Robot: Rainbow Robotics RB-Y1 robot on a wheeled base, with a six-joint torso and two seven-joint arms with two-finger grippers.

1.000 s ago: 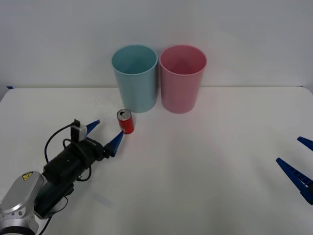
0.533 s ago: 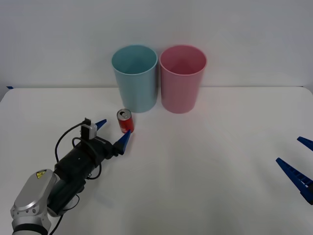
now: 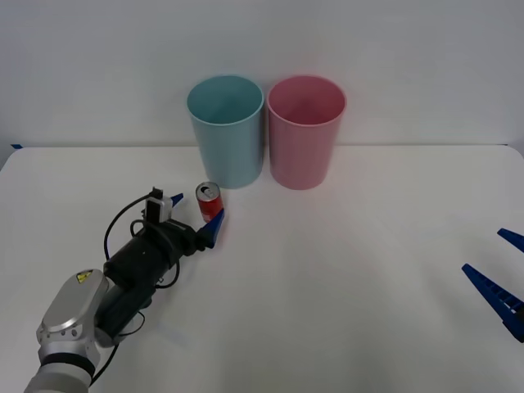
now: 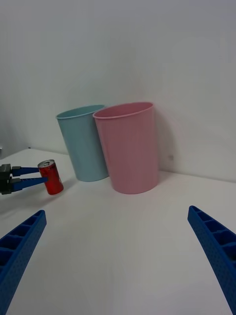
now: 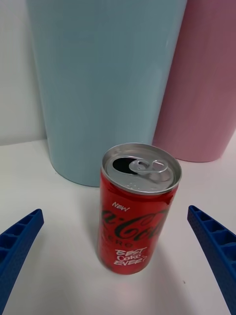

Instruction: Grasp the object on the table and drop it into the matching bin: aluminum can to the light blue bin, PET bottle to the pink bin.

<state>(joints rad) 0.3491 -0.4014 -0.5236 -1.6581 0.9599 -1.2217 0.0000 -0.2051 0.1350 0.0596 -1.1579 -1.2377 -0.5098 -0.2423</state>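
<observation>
A small red aluminum can (image 3: 210, 202) (image 5: 137, 209) (image 4: 50, 177) with a silver top stands upright on the white table (image 3: 327, 270), in front of the light blue bin (image 3: 227, 129) (image 5: 103, 83) (image 4: 83, 142). Beside that bin, to its right, stands the pink bin (image 3: 305, 129) (image 4: 129, 146) (image 5: 206, 78). My left gripper (image 3: 196, 211) (image 5: 118, 266) is open, its blue fingers reaching either side of the can without touching it. My right gripper (image 4: 118, 256) is open and parked at the table's right edge, where its blue fingers (image 3: 495, 291) show.
A plain white wall rises behind the bins. Bare tabletop stretches from the can to the right arm.
My left arm has advanced toward the bins, bringing its open fingers from short of the can to either side of it. The can, the bins and the right arm have stayed put.
</observation>
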